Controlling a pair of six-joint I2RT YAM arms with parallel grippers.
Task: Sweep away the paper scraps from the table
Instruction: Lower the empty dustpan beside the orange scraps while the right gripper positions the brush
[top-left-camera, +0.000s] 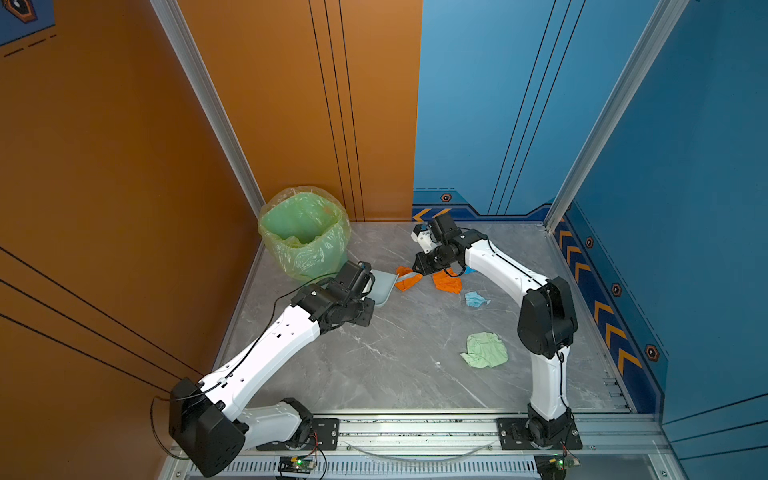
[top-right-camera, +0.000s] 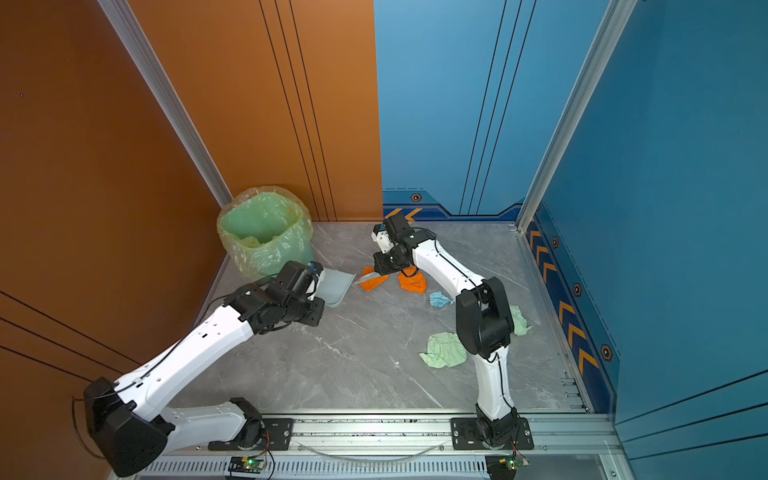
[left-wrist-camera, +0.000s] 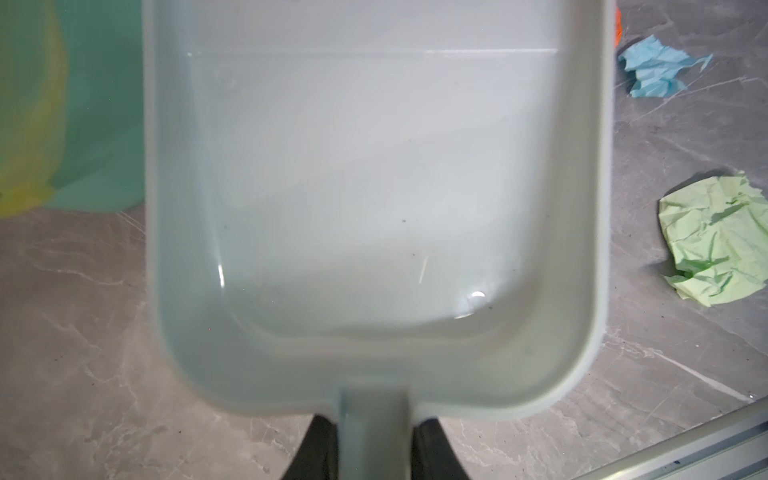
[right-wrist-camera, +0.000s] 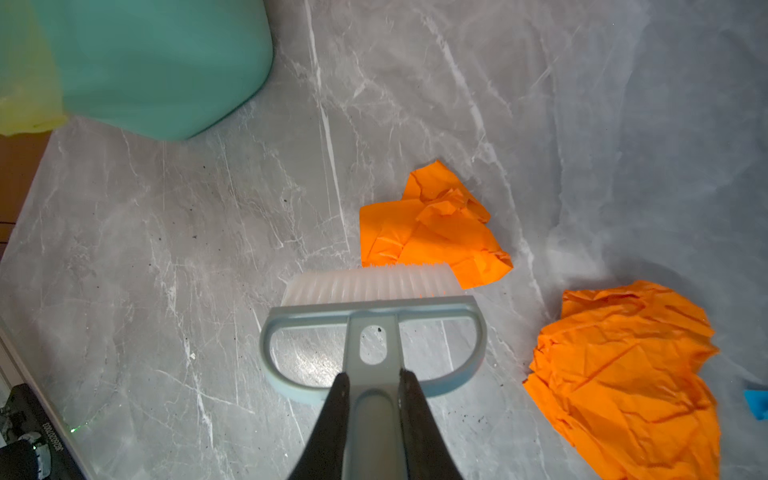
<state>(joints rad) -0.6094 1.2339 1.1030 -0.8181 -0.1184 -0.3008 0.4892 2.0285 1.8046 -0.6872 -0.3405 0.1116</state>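
Paper scraps (top-left-camera: 446, 281) half hidden behind right arm (top-left-camera: 498, 266), blue one (top-left-camera: 469, 271) barely peeking. Left gripper (left-wrist-camera: 374, 419) clamped on dustpan (left-wrist-camera: 374, 208), right gripper (right-wrist-camera: 376, 376) on brush (right-wrist-camera: 370, 286) handle.

No readable text, orange chevrons (top-left-camera: 602, 308) on blue wall (top-left-camera: 685, 174)

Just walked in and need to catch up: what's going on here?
The left end effector grips an empty dustpan by its handle, near the bin. The right end effector grips a small brush, bristles at an orange scrap. A second orange scrap, a light blue scrap and a pale green scrap lie unswept on the table.
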